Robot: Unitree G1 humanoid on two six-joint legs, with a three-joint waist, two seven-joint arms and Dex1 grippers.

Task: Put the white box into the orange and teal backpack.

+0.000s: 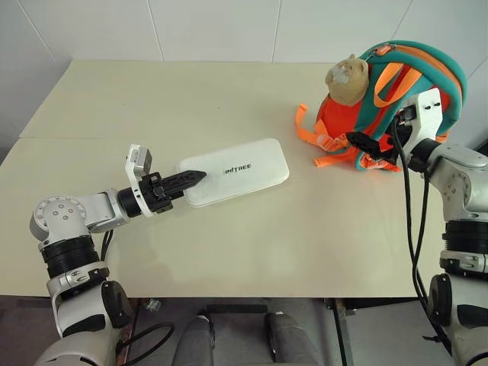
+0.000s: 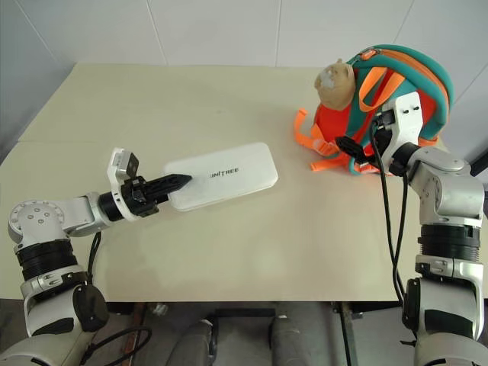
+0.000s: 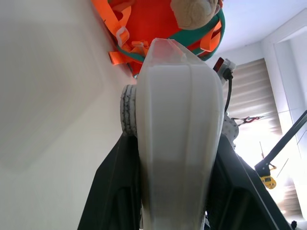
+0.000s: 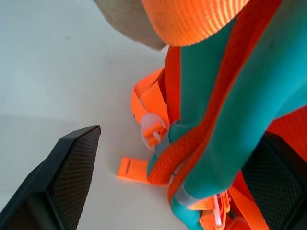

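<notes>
The left gripper [image 1: 191, 180] sits nearest, low on the left of the head views, its jaws closed on the near short end of the white box [image 1: 240, 169]. In the left wrist view the two black fingers [image 3: 112, 191] press on either side of the box's edge [image 3: 177, 134]. The box is held up off the desk [image 1: 229, 244], lettering up, its far end angled toward the orange and teal backpack [image 1: 427, 69], with bare desk between them. The right gripper [image 1: 364, 145] is in front of the backpack's straps, jaws spread wide; in its wrist view a teal and orange strap [image 4: 216, 124] lies between the two fingers [image 4: 67, 177]. The backpack stands upright at the far right of the desk, with a beige plush bear [image 1: 348, 78] on its upper left side.
</notes>
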